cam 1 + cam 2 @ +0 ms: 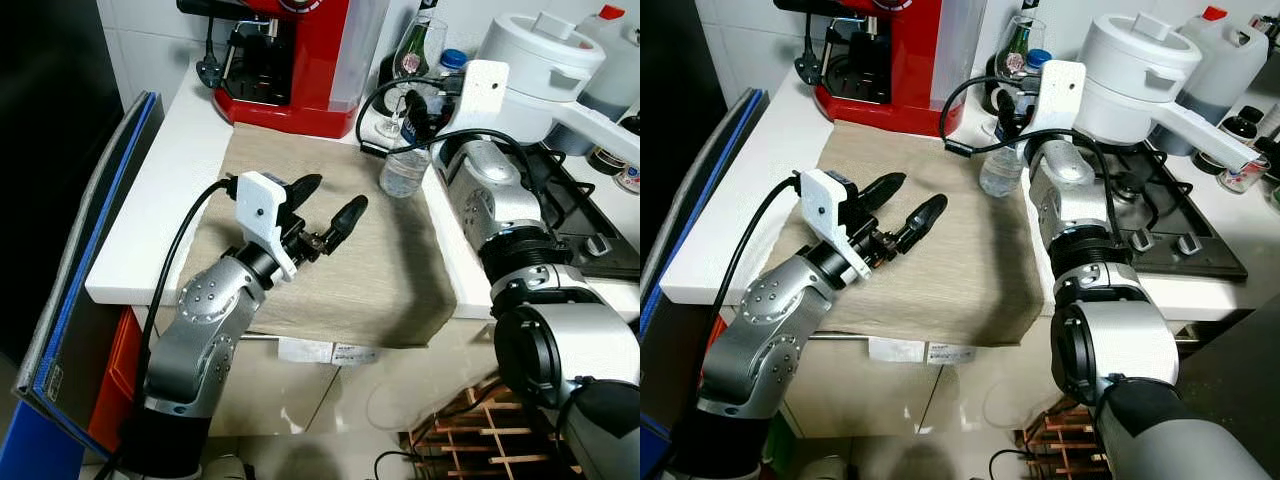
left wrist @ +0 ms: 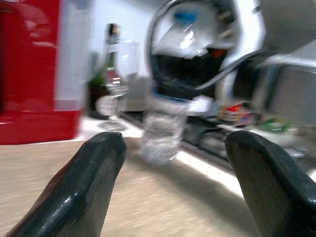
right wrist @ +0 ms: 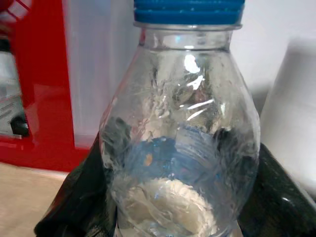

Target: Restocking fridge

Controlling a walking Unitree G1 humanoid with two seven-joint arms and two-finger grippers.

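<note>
On the beige cloth (image 1: 340, 270) that covers the white counter (image 1: 150, 220), the right gripper (image 3: 163, 197) clasps a clear plastic water bottle (image 1: 404, 168) standing upright at the cloth's far right edge, just beside the stove (image 1: 1170, 225); in the right wrist view its two black fingers (image 3: 79, 202) press against either side of the bottle's middle, below the blue cap (image 3: 189, 11). The bottle's crinkled walls look clear, and I cannot tell how much liquid it holds. The left gripper (image 1: 325, 215) hovers over the middle of the cloth with its fingers (image 2: 94, 177) spread wide apart, gripping nothing, pointed toward the bottle. Behind the bottle stand a wine glass (image 1: 408, 62) and a dark green bottle (image 2: 101, 84), next to a red coffee machine (image 1: 290, 60). A white lidded pot (image 1: 1135, 65) sits on the stove.
</note>
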